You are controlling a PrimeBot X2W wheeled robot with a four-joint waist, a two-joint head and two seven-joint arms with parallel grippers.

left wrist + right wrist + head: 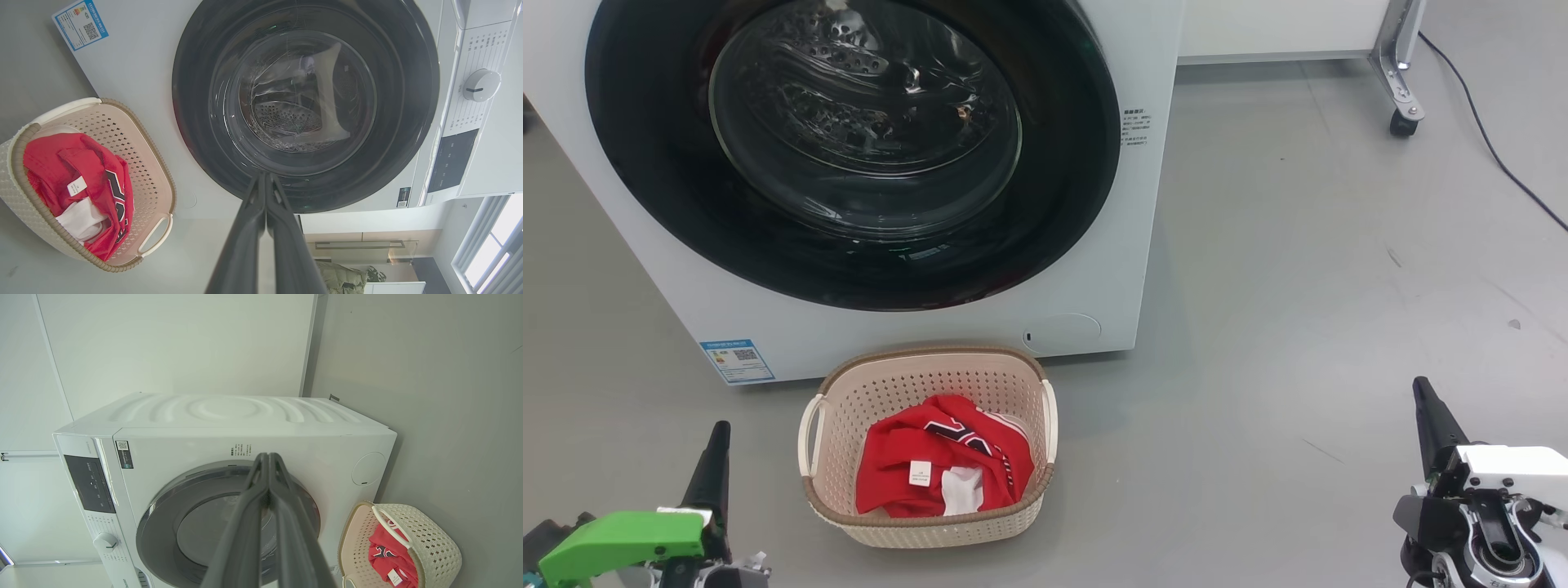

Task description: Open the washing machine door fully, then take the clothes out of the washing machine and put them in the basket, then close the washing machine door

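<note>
The white washing machine (pixel 1143 204) stands ahead with its round black-rimmed door (pixel 645 163) flush against the front. Through the glass I see bare drum metal. Red clothes (pixel 947 465) with white parts and a small label lie in the cream basket (pixel 931 363) on the floor just below the door. My left gripper (pixel 719 437) sits low at the left of the basket, fingers pressed together and holding nothing. My right gripper (pixel 1421 392) is low at the right, well clear of the basket, also shut. The left wrist view shows the door (pixel 196 81), basket (pixel 163 192) and clothes (pixel 53 163).
Grey floor surrounds the basket. A white cabinet on a metal leg with a caster (pixel 1403 122) stands behind the machine at the right, and a black cable (pixel 1494 155) trails across the floor there. A blue sticker (pixel 737 361) marks the machine's lower left.
</note>
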